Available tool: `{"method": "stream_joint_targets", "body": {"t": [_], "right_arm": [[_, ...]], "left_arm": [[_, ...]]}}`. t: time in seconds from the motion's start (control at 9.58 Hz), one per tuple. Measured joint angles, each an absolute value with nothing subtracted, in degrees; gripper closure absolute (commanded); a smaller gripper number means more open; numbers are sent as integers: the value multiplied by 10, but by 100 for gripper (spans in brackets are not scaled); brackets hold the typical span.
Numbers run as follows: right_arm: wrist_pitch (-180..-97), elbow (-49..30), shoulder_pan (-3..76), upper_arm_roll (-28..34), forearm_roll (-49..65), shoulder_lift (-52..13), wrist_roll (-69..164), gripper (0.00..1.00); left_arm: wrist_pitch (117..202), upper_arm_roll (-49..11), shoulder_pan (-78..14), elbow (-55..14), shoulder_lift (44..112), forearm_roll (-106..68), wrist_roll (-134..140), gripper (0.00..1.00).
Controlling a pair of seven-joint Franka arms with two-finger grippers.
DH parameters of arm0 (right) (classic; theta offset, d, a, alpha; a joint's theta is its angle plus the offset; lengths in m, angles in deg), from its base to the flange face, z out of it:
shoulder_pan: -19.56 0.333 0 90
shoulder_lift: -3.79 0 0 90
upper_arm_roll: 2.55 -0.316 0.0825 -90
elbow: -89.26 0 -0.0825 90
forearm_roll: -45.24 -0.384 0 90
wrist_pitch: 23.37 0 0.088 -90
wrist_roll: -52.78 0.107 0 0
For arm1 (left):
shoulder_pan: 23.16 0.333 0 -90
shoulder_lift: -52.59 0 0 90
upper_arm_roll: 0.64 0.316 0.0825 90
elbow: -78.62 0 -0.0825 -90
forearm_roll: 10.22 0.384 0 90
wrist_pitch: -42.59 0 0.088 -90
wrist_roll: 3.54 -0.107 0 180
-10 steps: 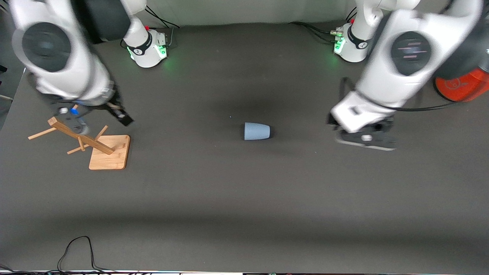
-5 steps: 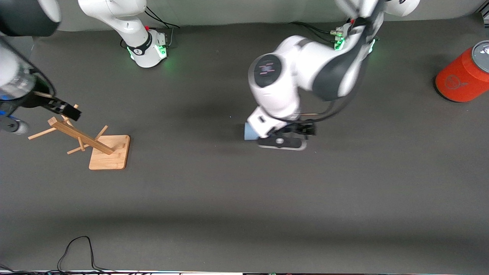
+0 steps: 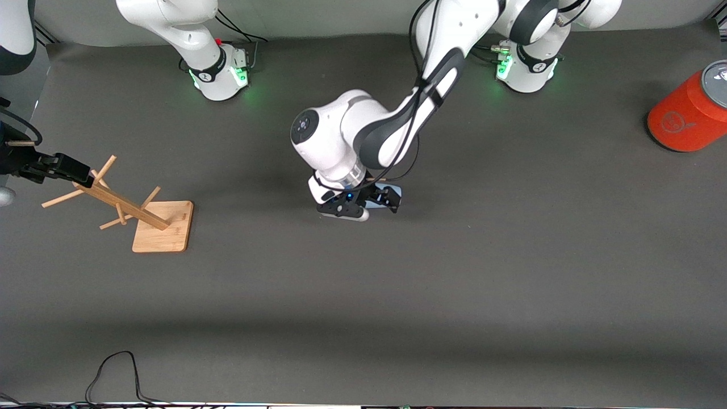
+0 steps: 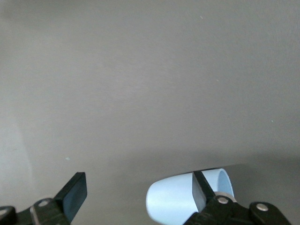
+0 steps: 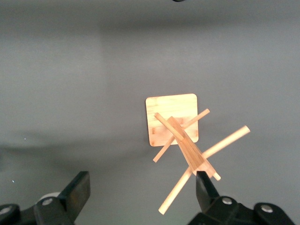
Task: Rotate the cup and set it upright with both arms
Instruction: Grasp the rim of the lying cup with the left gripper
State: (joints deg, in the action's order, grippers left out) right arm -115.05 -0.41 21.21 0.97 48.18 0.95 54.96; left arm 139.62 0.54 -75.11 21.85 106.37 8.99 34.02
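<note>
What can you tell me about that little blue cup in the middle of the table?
The cup is a small pale-blue tumbler, plain and matte, with no handle and a tapered body. It lies on its side on the dark table, far from the right arm's end. The left hand is low over it, fingers open, one finger in front of the cup; contact cannot be told.
</note>
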Motion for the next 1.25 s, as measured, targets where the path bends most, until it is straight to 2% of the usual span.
{"method": "stream_joint_targets", "body": {"t": [0.52,0.73,0.84,0.94,1.15,1.25], "right_arm": [[-1180,-14,214,8,466,9,506,0],[-1180,-14,214,9,466,9,506,0],[-1180,-14,213,9,466,10,505,0],[-1180,-14,213,10,466,10,505,0],[-1180,-14,213,10,466,10,505,0],[-1180,-15,213,10,466,10,505,0]], "left_arm": [[1419,5,-767,224,1110,90,299,1],[1415,5,-771,223,1113,90,287,7],[1413,5,-777,221,1115,90,289,24],[1412,5,-783,221,1118,90,298,49],[1411,5,-786,220,1121,90,308,90],[1411,5,-786,219,1121,90,309,100]]}}
